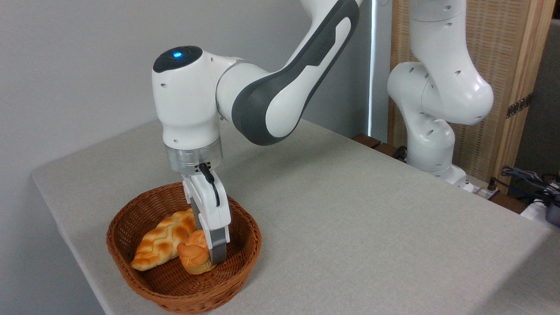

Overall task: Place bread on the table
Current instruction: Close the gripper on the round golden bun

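Nearest to us sits the wicker basket [144,280] at the front left corner of the counter [350,218], and inside it we see the bread [194,258], a small knotted bun, lying against the right side of a longer braided loaf [164,238]. The tool [210,256] has its near finger pressed down along the bun's right side; the other finger is hidden behind the bun, so we judge it is closed on the bread or about to be, but we cannot tell whether the grip is made. The arm comes in from above, wrist pointing straight down, which we take to be the way to clear the basket's rim and avoid the loaf. The bun looks low in the basket, not yet lifted. To the right the counter offers plenty of bare cloth for setting it down.
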{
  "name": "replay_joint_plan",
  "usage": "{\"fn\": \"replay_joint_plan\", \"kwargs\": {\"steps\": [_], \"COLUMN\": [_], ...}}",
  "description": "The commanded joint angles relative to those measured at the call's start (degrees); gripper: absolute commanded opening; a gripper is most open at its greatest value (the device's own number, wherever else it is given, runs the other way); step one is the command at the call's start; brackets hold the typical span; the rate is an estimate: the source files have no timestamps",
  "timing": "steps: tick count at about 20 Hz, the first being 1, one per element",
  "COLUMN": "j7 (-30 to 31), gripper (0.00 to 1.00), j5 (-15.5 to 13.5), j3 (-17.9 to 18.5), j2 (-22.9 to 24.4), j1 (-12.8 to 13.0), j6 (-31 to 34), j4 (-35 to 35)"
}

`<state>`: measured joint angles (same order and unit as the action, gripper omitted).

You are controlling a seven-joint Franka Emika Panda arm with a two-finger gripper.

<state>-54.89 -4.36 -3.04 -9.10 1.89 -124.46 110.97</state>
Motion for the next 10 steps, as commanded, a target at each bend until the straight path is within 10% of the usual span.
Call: {"fn": "replay_joint_plan", "kwargs": {"steps": [1,10], "j7": [-1.0,-1.0], "gripper": [0.58,0.58], "j5": [-0.5,-0.5], "j3": [0.0,-0.4], "j2": [-0.3,-0.5], "j1": [0.0,0.0], "j6": [-2.0,-2.1], "j4": [0.5,0.4]}}
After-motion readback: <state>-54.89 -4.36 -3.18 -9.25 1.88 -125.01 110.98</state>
